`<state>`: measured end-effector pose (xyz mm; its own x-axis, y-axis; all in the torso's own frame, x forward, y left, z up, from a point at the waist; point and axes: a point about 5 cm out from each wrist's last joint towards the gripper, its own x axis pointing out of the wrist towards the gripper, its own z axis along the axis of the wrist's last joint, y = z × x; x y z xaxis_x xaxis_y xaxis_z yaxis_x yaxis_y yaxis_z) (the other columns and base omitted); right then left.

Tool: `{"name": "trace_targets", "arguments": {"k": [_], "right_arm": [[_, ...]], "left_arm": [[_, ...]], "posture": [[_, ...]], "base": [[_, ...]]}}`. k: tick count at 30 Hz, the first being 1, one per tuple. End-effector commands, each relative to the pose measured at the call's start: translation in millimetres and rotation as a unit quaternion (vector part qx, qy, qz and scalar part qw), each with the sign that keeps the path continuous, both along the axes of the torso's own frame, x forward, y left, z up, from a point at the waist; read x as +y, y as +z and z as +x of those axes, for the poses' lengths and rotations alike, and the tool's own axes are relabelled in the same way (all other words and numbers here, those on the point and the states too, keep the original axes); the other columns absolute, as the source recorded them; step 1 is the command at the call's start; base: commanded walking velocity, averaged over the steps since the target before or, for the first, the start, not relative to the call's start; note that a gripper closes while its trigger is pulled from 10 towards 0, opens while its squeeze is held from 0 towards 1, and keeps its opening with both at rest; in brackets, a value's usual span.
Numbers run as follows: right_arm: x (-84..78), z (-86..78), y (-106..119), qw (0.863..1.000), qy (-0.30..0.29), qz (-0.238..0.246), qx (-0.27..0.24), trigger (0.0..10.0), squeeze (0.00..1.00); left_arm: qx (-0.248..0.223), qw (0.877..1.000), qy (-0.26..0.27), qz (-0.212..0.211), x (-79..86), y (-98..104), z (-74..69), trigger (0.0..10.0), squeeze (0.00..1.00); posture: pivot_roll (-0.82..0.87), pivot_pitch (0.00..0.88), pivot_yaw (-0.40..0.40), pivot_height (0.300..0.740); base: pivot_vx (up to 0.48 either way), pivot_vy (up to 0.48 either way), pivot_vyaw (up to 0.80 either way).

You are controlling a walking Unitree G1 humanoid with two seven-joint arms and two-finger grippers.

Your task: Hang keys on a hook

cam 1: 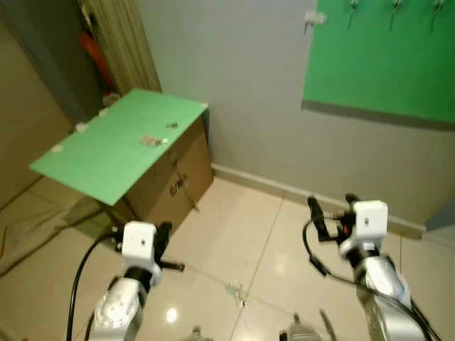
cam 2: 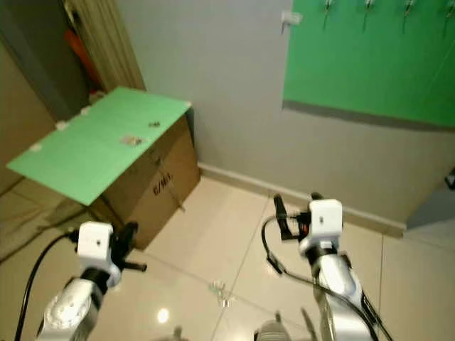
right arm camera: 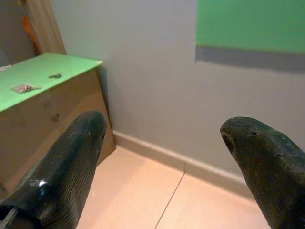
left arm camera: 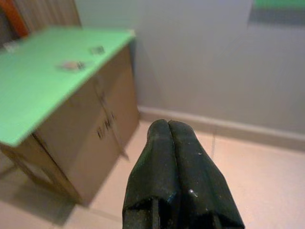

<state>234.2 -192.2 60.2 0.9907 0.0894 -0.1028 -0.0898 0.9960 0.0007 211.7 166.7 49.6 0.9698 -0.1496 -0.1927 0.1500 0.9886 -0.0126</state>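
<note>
on the board's [cam 1: 106, 153] middle, keys [cam 1: 151, 141]

The room is lit softly and evenly from above, and a small round spot of lamp glare [cam 1: 171, 315] shines on the glossy floor tiles [cam 1: 234, 234] at about 7 o'clock in the left eye view. Both eye views are a bit soft and blurry all over, so the small things on the green tabletop [cam 1: 106, 153] look like fuzzy smudges, and a dark shadow sits under the green board [cam 1: 377, 57] on the wall and beside the cardboard box [cam 1: 174, 181]. In the wrist views the black tool fingers [right arm camera: 71, 162] are big and in focus up close, with tiny bright glints on them, while the wall behind looks smooth and a little hazy.
</note>
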Motion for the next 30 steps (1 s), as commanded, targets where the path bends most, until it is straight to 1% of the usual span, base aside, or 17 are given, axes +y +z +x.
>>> {"name": "trace_targets", "arguments": {"k": [1, 2, 4, 6, 7, 10, 13, 15, 16, 28, 30], "right_arm": [[-0.2, 1.9, 4, 1.0, -0.003, 0.006, -0.015, 10.0, 0.0], [-1.4, -1.5, 1, 1.0, -0.007, 0.012, -0.014, 10.0, 0.0], [-4.1, -7.8, 1, 1.0, -0.009, 0.016, -0.02, 10.0, 0.0], [-4.6, -9.5, -1, 1.0, 0.002, 0.005, -0.025, 10.0, 0.0], [-4.6, -9.5, -1, 1.0, 0.002, 0.005, -0.025, 10.0, 0.0], [-3.1, -7.4, -4, 1.0, 0.009, 0.004, -0.028, 10.0, 0.0], [0.1, -2.5, -7, 0.999, 0.017, 0.001, -0.027, 10.0, 0.0], [1.2, -0.4, -9, 0.999, 0.02, 0.001, -0.025, 10.0, 0.0], [2.1, 0.9, -10, 0.999, 0.023, 0.002, -0.024, 10.0, 0.0], [10.4, 2.2, -17, 0.999, 0.036, 0.001, -0.02, 10.0, 0.0], [11.9, 2.8, -17, 0.999, 0.038, 0.0, -0.021, 10.0, 0.0]], "left_arm": [[-0.028, 0.999, 0.009, 0.013, 4.2, 10, 3.5, 10.0, 0.0], [-0.037, 0.999, 0.021, 0.023, 6.1, 12, 2.9, 10.0, 0.0], [-0.049, 0.997, 0.044, 0.036, 12.0, 14, -3.0, 10.0, 0.0], [-0.047, 0.996, 0.051, 0.052, 14.9, 12, -6.1, 10.0, 0.0], [-0.047, 0.996, 0.051, 0.052, 14.9, 12, -6.1, 10.0, 0.0], [-0.049, 0.997, 0.043, 0.048, 13.2, 13, 2.7, 10.0, 0.0], [-0.057, 0.997, 0.03, 0.052, 9.3, 17, 11.6, 10.0, 0.0], [-0.057, 0.997, 0.038, 0.044, 9.9, 19, 17.4, 10.0, 0.0], [-0.06, 0.997, 0.033, 0.046, 8.8, 22, 21.9, 10.0, 0.0], [-0.053, 0.997, 0.017, 0.049, 5.9, 24, 34.5, 10.0, 0.0], [-0.053, 0.997, 0.014, 0.048, 3.5, 26, 39.0, 10.0, 0.0]], "posture": [[-0.2, 0.014, 0.122, 0.722], [-0.2, 0.014, 0.121, 0.722], [-0.2, 0.018, 0.119, 0.722], [-0.2, 0.019, 0.116, 0.722], [-0.2, 0.019, 0.116, 0.722], [-0.2, 0.018, 0.115, 0.722], [-0.21, 0.018, 0.116, 0.722], [-0.2, 0.019, 0.117, 0.722], [-0.2, 0.021, 0.119, 0.722], [-0.21, 0.028, 0.126, 0.722], [-0.21, 0.028, 0.126, 0.722]], "base": [[0.0, 0.0, 0.0], [0.0, 0.0, 0.0], [0.0, 0.0, 0.0], [0.0, 0.0, 0.0], [0.0, 0.0, 0.0], [0.0, 0.0, 0.0], [0.347, 0.326, 0.0], [0.431, 0.0, 0.0], [0.431, 0.0, 0.0], [0.445, 0.0, 0.0], [0.456, 0.0, 0.0]]}}
